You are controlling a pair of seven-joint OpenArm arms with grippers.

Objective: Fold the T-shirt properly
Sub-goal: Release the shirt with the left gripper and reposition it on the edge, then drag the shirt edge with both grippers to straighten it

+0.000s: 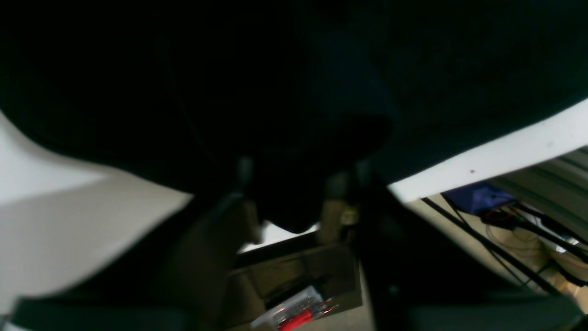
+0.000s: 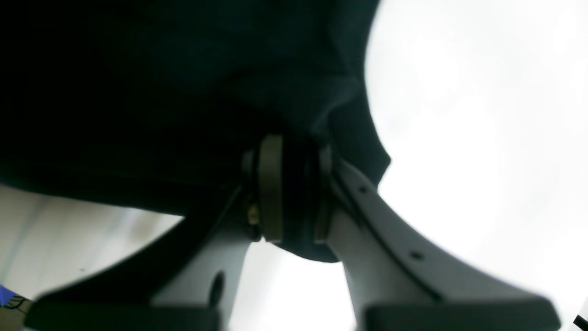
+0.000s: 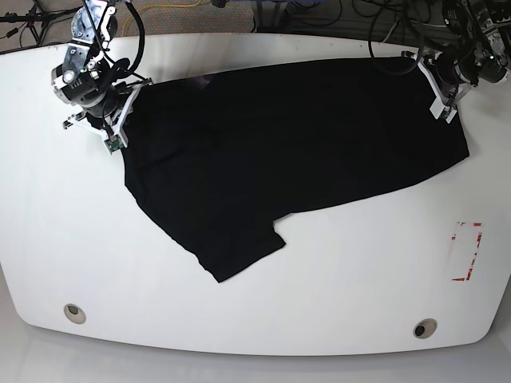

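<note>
One T-shirt (image 3: 263, 152) is lying spread on the white bench (image 3: 335, 271), two end effectors clenching it: left (image 1: 294, 202) and right (image 2: 294, 193), each pinching black cloth.

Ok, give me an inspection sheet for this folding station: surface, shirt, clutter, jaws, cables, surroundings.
Surface: white table, two round holes near the front edge.
Job's things: T-shirt lying spread out, print not visible, one sleeve pointing to the front.
Clutter: red-and-white marking at the table's right side.
Grippers: left gripper jaws shut on a shirt edge; right gripper jaws shut on a shirt edge.
Cables: cables behind the table's far edge.
Surroundings: floor beyond the table, little visible.
</note>
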